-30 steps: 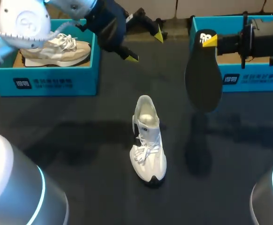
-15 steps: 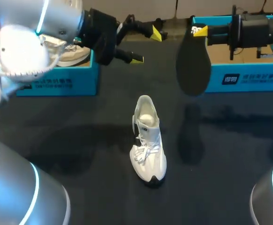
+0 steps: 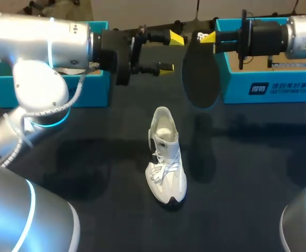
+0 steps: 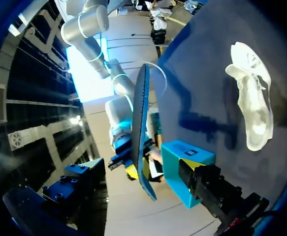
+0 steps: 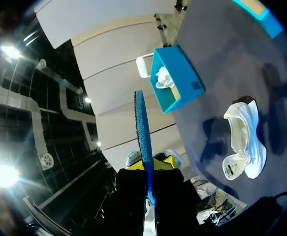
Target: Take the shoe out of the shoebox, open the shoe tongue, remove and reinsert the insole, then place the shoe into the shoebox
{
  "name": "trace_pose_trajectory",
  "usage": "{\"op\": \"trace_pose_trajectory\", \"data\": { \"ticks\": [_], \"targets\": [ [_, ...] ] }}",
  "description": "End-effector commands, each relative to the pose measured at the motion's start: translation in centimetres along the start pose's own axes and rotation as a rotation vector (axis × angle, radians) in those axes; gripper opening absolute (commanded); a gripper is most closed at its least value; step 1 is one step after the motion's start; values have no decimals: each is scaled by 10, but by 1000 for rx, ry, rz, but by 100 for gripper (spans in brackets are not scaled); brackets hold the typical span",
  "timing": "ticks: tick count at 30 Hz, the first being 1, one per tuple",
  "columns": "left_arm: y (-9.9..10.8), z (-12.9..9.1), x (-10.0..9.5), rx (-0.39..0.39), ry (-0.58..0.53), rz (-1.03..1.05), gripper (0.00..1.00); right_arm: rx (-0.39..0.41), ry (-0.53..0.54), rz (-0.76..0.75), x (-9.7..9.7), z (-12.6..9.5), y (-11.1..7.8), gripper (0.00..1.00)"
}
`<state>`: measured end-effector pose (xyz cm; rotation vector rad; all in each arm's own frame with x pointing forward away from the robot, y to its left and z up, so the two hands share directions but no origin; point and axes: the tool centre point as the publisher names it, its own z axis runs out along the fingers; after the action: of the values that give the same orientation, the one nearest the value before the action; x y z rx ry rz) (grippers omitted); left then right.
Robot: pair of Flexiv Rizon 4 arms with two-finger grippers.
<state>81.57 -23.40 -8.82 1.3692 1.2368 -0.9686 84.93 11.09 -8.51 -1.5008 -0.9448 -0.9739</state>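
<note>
insole [image 3: 200,73] has swung toward the middle, clamped in the right gripper [image 3: 206,37]; left gripper [image 3: 171,52] is released.

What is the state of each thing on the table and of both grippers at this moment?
shoe: stands on its sole on the table, touched by no gripper
insole: out of the shoe, hanging in the air
right gripper: shut on the insole's upper end
left gripper: open, empty
left shoebox: open
right shoebox: open
</note>
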Motion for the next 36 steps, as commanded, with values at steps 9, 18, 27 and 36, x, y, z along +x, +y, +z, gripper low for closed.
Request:
{"op": "trace_pose_trajectory", "data": {
  "ticks": [9,18,27,36],
  "targets": [
    [-7,29,-1,16,-206,-15,100,33,-1,9,-2,26,11,0],
    [-6,37,2,25,-210,-18,82,39,-4,15,-4,29,9,0],
    [-8,35,5,26,-213,-14,32,28,-7,22,-6,26,9,0],
    [-8,34,9,31,-214,-22,0,28,-4,27,-8,28,11,0]
  ]
}}
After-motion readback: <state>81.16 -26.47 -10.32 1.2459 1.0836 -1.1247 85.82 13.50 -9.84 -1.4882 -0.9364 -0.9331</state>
